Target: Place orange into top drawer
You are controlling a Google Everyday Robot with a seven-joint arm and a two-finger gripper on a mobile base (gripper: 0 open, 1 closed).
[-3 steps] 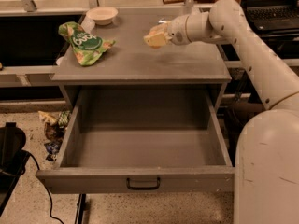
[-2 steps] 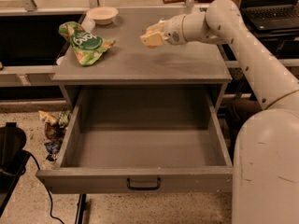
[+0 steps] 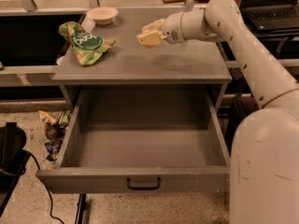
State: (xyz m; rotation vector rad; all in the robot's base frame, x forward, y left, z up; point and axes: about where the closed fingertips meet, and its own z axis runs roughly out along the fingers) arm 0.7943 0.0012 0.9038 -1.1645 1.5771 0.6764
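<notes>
Grey cabinet top (image 3: 154,66) is shown with the top drawer (image 3: 93,183) pulled out wide beneath it.
The drawer is seen open with no fruit in it, so the placing is judged not yet done. A crumpled green bag (image 3: 86,43) and a white bowl (image 3: 102,15) are set at the left rear of the top. The gripper (image 3: 149,35) is held above the middle of the top and has been shifted slightly leftward over the last second, away from the drawer rather than toward it. It is closed, with a hold on the orange. The orange can be made out between the fingers, so a carry is judged underway.
</notes>
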